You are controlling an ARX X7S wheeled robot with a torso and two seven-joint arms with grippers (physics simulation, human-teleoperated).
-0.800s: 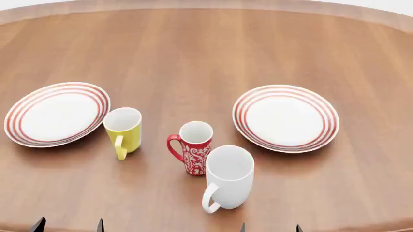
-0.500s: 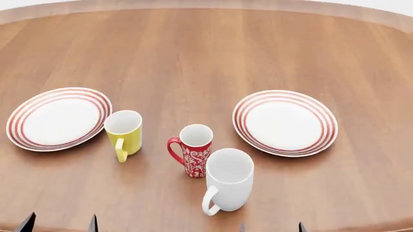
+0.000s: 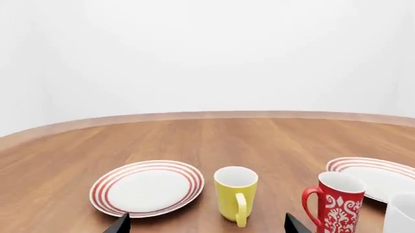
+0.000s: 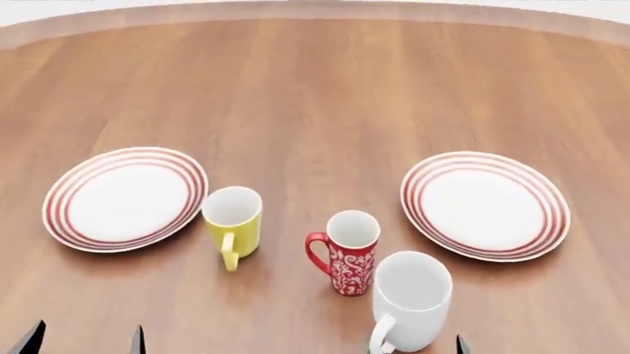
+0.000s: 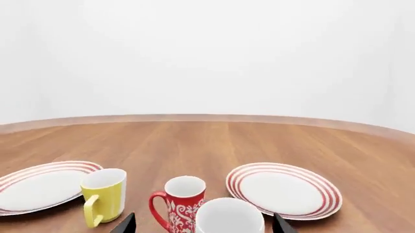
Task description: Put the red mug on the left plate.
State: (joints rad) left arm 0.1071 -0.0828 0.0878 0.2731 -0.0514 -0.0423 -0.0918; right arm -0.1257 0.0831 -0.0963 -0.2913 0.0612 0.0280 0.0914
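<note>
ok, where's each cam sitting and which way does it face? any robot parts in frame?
Head view: high, angled down on the table; only dark fingertip points at the bottom edge, both grippers.
Left wrist view: low, near table height, facing across toward the white wall, left plate ahead; two fingertip points show.
Right wrist view: low, same facing, white mug closest; two fingertip points, right gripper.
Shared: all three show the red mug and the yellow mug.

wooden table [image 4: 315, 81] | two plates [image 4: 126, 198] | three mugs [image 4: 350, 251]
</note>
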